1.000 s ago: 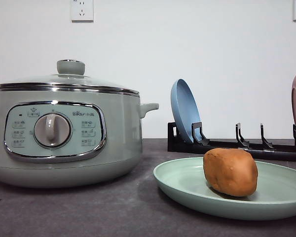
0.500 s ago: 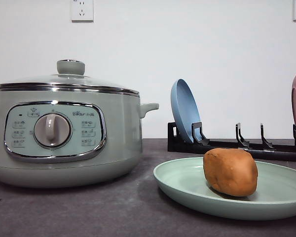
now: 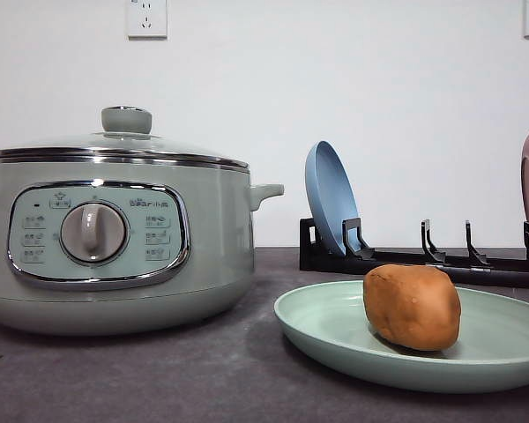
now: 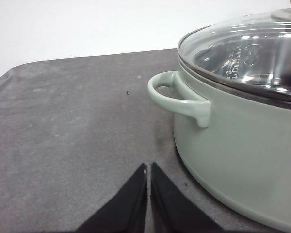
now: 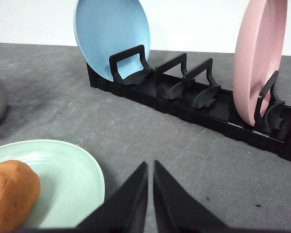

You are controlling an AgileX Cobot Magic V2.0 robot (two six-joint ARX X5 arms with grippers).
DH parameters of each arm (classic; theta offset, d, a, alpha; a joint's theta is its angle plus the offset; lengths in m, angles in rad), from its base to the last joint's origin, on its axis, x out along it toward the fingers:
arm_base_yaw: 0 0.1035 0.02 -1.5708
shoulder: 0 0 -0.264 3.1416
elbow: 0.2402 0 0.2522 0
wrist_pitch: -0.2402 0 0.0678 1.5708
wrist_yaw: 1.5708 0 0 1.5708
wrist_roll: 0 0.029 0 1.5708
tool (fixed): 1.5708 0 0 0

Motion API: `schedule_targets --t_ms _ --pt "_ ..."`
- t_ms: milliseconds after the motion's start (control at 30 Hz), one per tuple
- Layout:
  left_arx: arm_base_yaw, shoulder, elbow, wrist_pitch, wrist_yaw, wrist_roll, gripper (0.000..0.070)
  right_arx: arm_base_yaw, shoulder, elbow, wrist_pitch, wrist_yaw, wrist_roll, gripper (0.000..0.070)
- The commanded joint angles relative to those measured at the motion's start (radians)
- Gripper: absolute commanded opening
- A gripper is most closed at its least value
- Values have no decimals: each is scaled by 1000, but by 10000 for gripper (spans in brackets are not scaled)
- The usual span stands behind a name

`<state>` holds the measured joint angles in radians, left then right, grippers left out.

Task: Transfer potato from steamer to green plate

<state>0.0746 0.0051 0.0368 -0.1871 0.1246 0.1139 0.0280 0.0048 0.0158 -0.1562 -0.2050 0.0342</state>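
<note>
Front view: the potato [image 3: 412, 307] sits on the green plate [image 3: 335, 330], the lidded steamer [image 3: 115, 238] apart from it on my table [image 3: 203, 379]. My right gripper [image 5: 150, 167], fingers pressed together and holding nothing, hovers just beside the plate's rim with the potato close by; my left gripper [image 4: 149, 169], likewise closed and empty, hangs near the steamer's side handle [image 4: 177, 94]

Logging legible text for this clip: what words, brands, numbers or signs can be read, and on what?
Brand mark on the dial panel of the large sage-green electric steamer: too small to read for certain.
Button labels around the round dial: too small to read.
Markings seen through the glass lid: blurred, unreadable.
No other text is visible.
</note>
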Motion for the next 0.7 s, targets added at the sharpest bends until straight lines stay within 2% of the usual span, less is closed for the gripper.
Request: schedule_targets --t_ms 0,667 --pt "3 -2 -12 -18 -2 -2 5 2 -1 -3 -1 3 10 6" --pt "3 -2 -12 -18 -2 -2 5 2 -1 -3 -1 3 10 6"
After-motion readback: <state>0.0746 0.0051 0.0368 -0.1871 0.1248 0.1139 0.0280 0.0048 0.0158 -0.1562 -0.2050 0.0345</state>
